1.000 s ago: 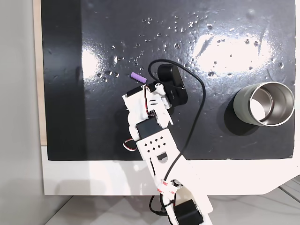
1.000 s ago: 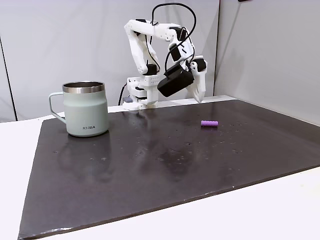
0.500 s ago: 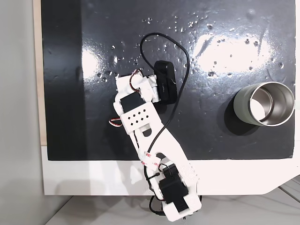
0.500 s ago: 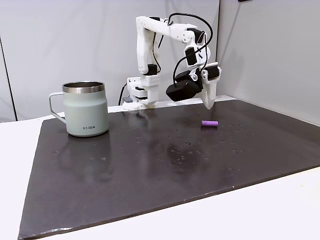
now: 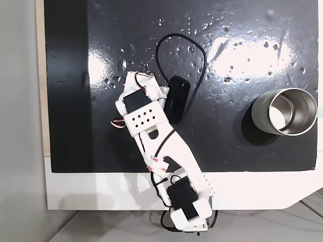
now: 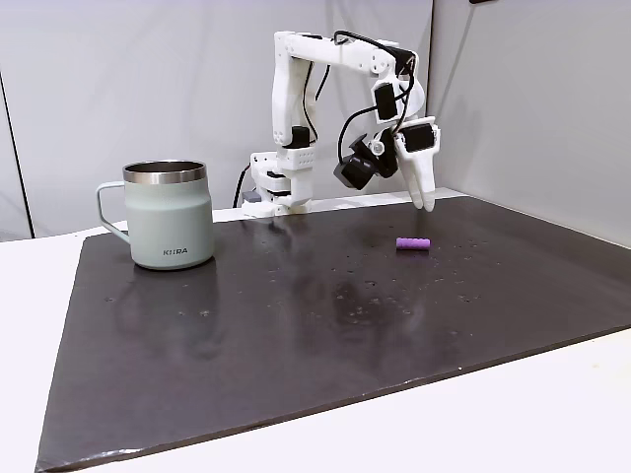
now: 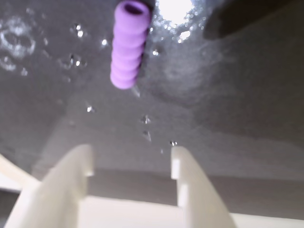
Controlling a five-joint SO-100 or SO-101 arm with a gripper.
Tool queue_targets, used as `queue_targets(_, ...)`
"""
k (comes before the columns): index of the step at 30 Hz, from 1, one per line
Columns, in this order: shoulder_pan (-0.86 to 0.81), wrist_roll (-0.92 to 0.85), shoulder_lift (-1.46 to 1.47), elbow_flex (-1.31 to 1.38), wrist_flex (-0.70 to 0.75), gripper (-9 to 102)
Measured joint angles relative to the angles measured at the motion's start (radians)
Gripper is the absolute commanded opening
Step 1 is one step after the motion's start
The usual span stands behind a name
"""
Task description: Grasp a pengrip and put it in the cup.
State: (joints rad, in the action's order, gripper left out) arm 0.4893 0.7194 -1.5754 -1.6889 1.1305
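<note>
The pengrip [image 7: 128,45] is a small light-purple ridged tube lying on the black mat; in a fixed view the pengrip [image 6: 413,243] rests at the mat's right side. My gripper [image 6: 426,200] hangs fingers down just above and behind it. In the wrist view my gripper [image 7: 133,159] is open, its two white fingers [image 7: 80,164] apart with nothing between them and the pengrip a little ahead. The grey-green metal cup [image 6: 170,227] stands upright far to the left; from above, the cup [image 5: 285,112] is at the right and my arm covers the pengrip.
The black mat [image 6: 296,335] is glossy and speckled with small droplets. The arm's base [image 6: 281,187] stands at the mat's far edge, with a black cable looping over the arm [image 5: 151,126]. A grey wall [image 6: 532,99] rises close on the right.
The arm has reached out over the mat and swung toward the pengrip. The gripper now hangs just behind it, and the arm hides it from above. Pengrip and cup have not moved.
</note>
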Motion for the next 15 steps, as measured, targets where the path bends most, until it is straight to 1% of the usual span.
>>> queue_targets(7,-0.032,0.057,0.183,0.19,0.13,24)
queue_targets(15,-0.057,0.063,0.328,0.313,0.207,23)
